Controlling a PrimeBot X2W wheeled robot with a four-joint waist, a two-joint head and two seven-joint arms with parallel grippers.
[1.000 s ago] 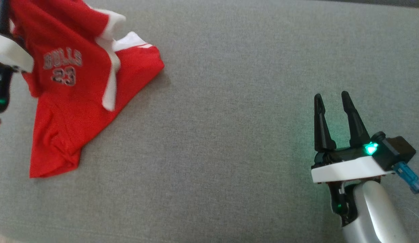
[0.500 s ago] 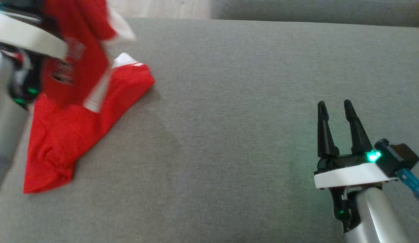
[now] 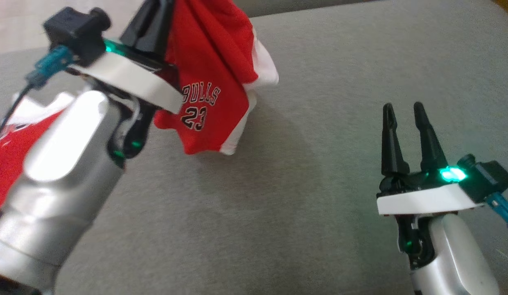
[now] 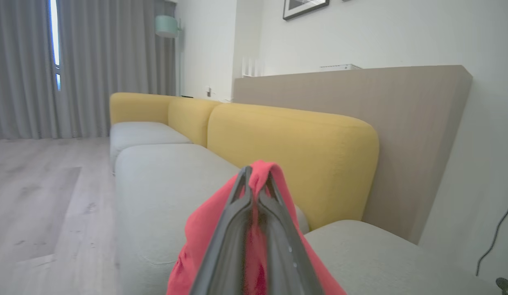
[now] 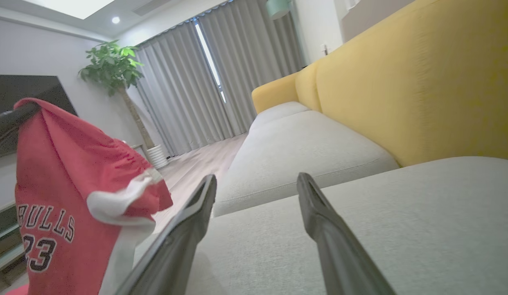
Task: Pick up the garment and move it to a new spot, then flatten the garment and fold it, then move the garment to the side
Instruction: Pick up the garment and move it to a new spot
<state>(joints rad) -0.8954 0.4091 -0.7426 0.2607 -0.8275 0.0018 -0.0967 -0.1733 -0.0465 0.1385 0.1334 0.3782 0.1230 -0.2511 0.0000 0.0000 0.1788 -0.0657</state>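
The red Bulls 23 garment (image 3: 213,73) with white trim hangs bunched from my left gripper (image 3: 157,10), which is shut on its upper fold, lifted above the grey sofa cushion (image 3: 311,196). A further red and white garment lies behind my left forearm. In the left wrist view the shut gripper (image 4: 258,180) pinches red garment cloth (image 4: 196,237). My right gripper (image 3: 401,108) stands open and holds nothing at the lower right, well apart from the garment. From the right wrist the garment (image 5: 65,196) hangs to the left of that open gripper (image 5: 258,180).
Yellow backrests (image 4: 303,147) run along the far side of the grey seat cushions. Wooden floor (image 4: 32,184) lies beyond the sofa's front edge. A potted plant (image 5: 110,65) and grey curtains (image 5: 196,90) stand far off.
My left arm has raised the garment off the cushion and carried it rightward toward the middle. The head view has shifted too. The right gripper stays open in about the same place.
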